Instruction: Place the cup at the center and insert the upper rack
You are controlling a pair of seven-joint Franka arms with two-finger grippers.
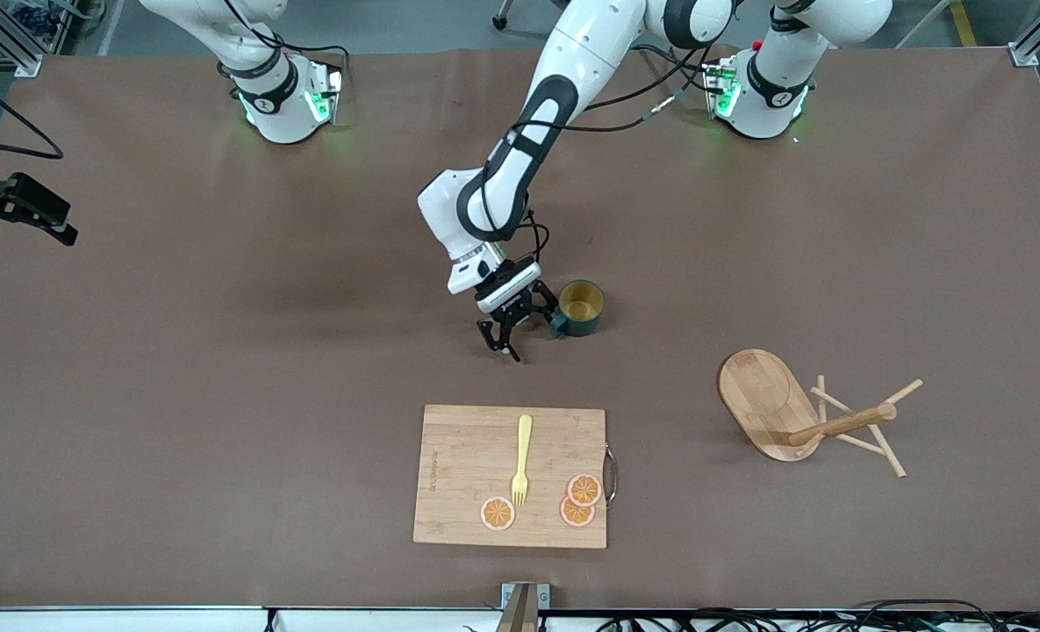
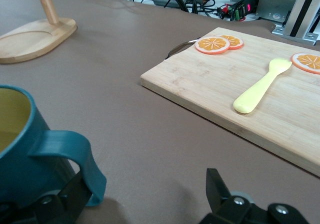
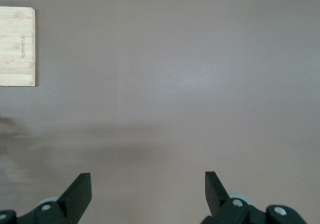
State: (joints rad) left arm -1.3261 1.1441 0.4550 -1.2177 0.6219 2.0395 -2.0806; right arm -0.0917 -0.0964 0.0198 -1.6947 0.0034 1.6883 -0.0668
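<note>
The dark teal cup (image 1: 581, 307) with a yellow inside stands upright near the table's middle, its handle toward my left gripper (image 1: 524, 333). That gripper is low at the table, open and empty. In the left wrist view the cup (image 2: 20, 149) is beside one finger (image 2: 62, 201), with its handle (image 2: 70, 151) just inside that finger. The bamboo mug tree (image 1: 770, 399) stands upright on its base toward the left arm's end, nearer the camera than the cup. My right gripper (image 1: 41, 215) waits open over bare table at the right arm's end.
A rectangular cutting board (image 1: 458, 474) with a yellow fork (image 1: 521, 461) and three orange slices (image 1: 583, 489) lies nearer the camera than the cup. Its corner shows in the right wrist view (image 3: 17, 47). Brown table cover lies all around.
</note>
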